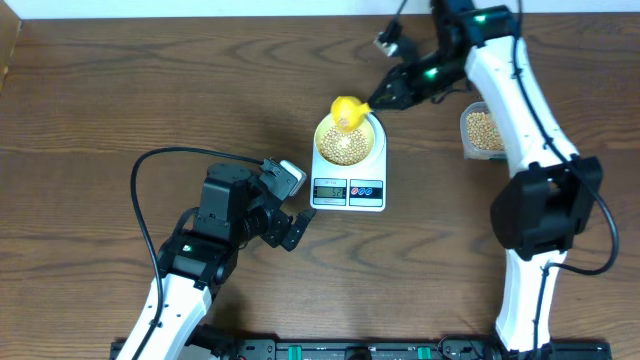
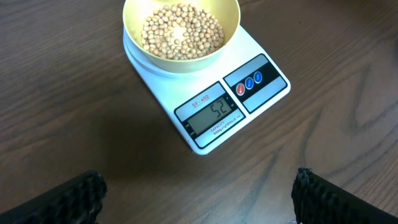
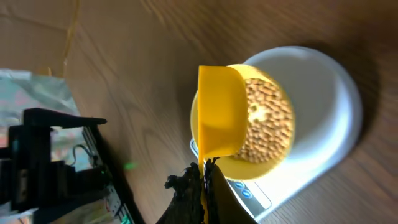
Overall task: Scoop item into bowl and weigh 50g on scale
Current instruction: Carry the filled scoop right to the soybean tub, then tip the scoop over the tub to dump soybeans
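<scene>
A pale-yellow bowl [image 1: 349, 139] full of tan beans [image 1: 346, 146] stands on the white scale [image 1: 349, 190]. In the left wrist view the bowl [image 2: 180, 56], the beans [image 2: 181, 31] and the scale [image 2: 261, 93] show, and the display reads 52. My right gripper [image 1: 378, 99] is shut on the handle of a bright yellow measuring spoon [image 1: 347, 110], held tipped over the bowl's far edge. The right wrist view shows the spoon [image 3: 219, 112] above the beans [image 3: 268, 118], with the gripper [image 3: 206, 171] below it. My left gripper [image 1: 290, 205] is open and empty, left of the scale.
A clear plastic tub [image 1: 482, 131] with more beans stands right of the scale, beside the right arm. A black cable [image 1: 160, 160] loops over the wooden table at the left. A black rail runs along the front edge.
</scene>
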Tool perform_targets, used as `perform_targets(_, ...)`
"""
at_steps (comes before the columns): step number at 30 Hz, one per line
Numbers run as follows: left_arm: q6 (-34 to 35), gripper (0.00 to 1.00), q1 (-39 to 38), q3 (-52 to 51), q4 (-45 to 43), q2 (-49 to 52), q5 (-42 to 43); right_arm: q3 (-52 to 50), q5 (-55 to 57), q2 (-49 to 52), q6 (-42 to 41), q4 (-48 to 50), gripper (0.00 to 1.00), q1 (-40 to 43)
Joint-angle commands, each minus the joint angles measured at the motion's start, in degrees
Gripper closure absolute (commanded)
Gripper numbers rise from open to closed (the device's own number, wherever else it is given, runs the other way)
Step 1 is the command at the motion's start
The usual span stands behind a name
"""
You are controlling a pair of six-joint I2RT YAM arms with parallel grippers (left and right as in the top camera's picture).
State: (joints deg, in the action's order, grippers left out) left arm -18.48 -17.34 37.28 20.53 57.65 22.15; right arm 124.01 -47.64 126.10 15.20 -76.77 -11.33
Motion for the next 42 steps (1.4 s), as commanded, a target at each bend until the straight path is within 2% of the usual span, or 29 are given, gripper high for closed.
perform_targets(1, -0.8, 0.02, 0.2, 0.2, 0.0, 0.1, -0.3, -0.3, -4.0, -4.8, 2.8, -1.2, 0.99, 3.8)
perform_targets(14, -0.8, 0.03, 0.2, 0.2, 0.0, 0.1, -0.3, -0.3, -3.9, -8.9, 10.4, -11.9, 0.99, 21.0)
perform_targets(21, -0.8, 0.02, 0.2, 0.2, 0.0, 0.1, -0.3, -0.3, 7.9, -8.9, 10.1, -12.9, 0.99, 28.3)
perform_targets(23, -0.8, 0.03, 0.2, 0.2, 0.0, 0.1, -0.3, -0.3, 17.4, -8.9, 7.4, -13.0, 0.99, 29.3)
perform_targets(26, -0.8, 0.02, 0.2, 0.2, 0.0, 0.1, -0.3, -0.3, 26.9, -8.9, 5.5, -12.9, 0.99, 28.8)
perform_targets(34, -0.8, 0.02, 0.2, 0.2, 0.0, 0.1, -0.3, -0.3, 52.0, -8.9, 2.5, -12.8, 0.99, 19.8)
perform_targets(42, -0.8, 0.02, 0.2, 0.2, 0.0, 0.1, -0.3, -0.3, 61.4, -8.9, 0.9, -11.9, 0.99, 13.8)
